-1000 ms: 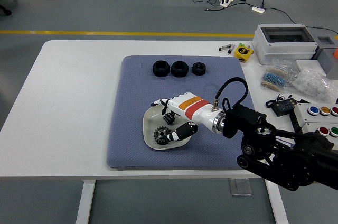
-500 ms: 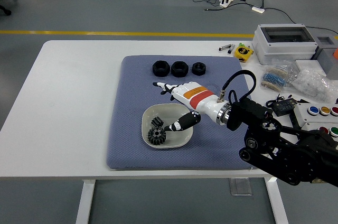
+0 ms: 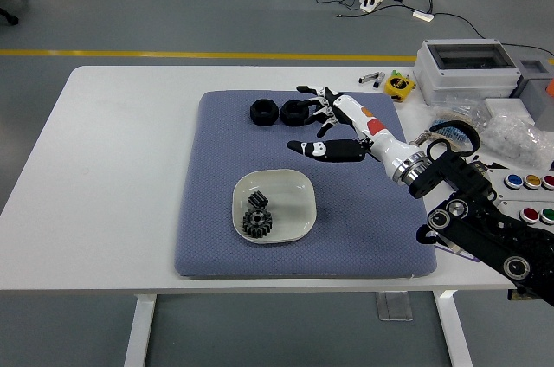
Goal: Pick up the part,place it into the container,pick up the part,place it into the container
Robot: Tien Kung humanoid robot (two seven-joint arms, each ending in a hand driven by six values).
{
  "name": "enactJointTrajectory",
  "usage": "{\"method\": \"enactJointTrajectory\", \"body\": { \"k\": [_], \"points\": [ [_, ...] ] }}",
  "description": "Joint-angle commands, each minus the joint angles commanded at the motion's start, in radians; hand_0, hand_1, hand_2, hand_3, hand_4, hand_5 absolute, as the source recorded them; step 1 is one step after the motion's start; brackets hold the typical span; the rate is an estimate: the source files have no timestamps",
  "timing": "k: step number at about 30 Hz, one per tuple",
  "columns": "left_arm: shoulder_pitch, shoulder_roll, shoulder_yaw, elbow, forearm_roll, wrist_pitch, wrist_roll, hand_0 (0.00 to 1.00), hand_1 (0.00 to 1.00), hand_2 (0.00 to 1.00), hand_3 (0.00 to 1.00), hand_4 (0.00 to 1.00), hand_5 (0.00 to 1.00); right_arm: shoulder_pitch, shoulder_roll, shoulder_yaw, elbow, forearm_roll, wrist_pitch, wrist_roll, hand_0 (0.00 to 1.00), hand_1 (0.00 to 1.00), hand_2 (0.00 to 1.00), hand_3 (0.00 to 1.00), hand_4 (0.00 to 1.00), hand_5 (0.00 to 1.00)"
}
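A white bowl (image 3: 299,196) sits on the blue mat and holds two black gears (image 3: 257,217). Two black nut-like parts (image 3: 263,112) (image 3: 294,112) lie in a row at the mat's far edge; a third part beside them is hidden behind my hand. My right hand (image 3: 322,123) is white with black fingertips. It is open with fingers spread and holds nothing. It hovers over the right end of that row, away from the bowl. My left arm is out of view.
The blue mat (image 3: 208,228) covers the table's middle. At the right stand a grey box with a clear lid (image 3: 467,68), a yellow tape measure (image 3: 399,86), bags of small parts (image 3: 511,138) and a button box (image 3: 528,189).
My right hand has lifted out of the bowl, leaving a second gear in it, and moved up and right to the row of black parts, fingers spreading.
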Motion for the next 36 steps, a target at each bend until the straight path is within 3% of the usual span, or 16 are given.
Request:
{"method": "enactJointTrajectory", "body": {
  "k": [6, 8, 9, 14, 16, 26, 36],
  "points": [
    [0.000, 0.000, -0.004, 0.000, 0.010, 0.001, 0.002, 0.710, 0.614, 0.640, 0.569, 0.621, 0.703, -0.079, -0.012, 0.095, 0.056, 0.253, 0.028, 0.026, 0.657, 0.721, 0.788, 0.813, 0.906, 0.488],
    [0.002, -0.001, -0.003, 0.000, 0.011, 0.001, 0.003, 0.710, 0.614, 0.640, 0.569, 0.621, 0.703, -0.119, -0.009, 0.131, 0.076, 0.338, 0.035, 0.038, 0.657, 0.721, 0.788, 0.813, 0.906, 0.488],
    [0.003, -0.001, -0.003, 0.000, 0.011, 0.001, 0.003, 0.710, 0.617, 0.641, 0.568, 0.620, 0.703, -0.128, -0.008, 0.139, 0.079, 0.379, 0.036, 0.041, 0.705, 0.739, 0.796, 0.793, 0.930, 0.557],
    [0.004, -0.002, 0.004, 0.000, 0.015, -0.001, 0.006, 0.710, 0.617, 0.641, 0.568, 0.620, 0.703, -0.187, 0.007, 0.203, 0.097, 0.580, 0.046, 0.050, 0.705, 0.739, 0.796, 0.793, 0.930, 0.557],
    [0.006, -0.001, 0.005, 0.000, 0.016, -0.002, 0.007, 0.710, 0.620, 0.643, 0.568, 0.620, 0.702, -0.208, 0.014, 0.228, 0.104, 0.656, 0.051, 0.048, 0.743, 0.756, 0.803, 0.788, 0.945, 0.602],
    [0.012, 0.000, 0.010, 0.000, 0.024, -0.005, 0.010, 0.710, 0.622, 0.643, 0.567, 0.620, 0.703, -0.305, 0.054, 0.327, 0.123, 0.620, 0.090, 0.024, 0.775, 0.764, 0.804, 0.791, 0.961, 0.650],
    [0.010, -0.001, 0.021, 0.000, 0.009, -0.007, 0.006, 0.709, 0.626, 0.644, 0.566, 0.619, 0.702, -0.330, 0.062, 0.346, 0.119, 0.602, 0.094, 0.015, 0.822, 0.775, 0.808, 0.807, 0.973, 0.685]
  ]
}}
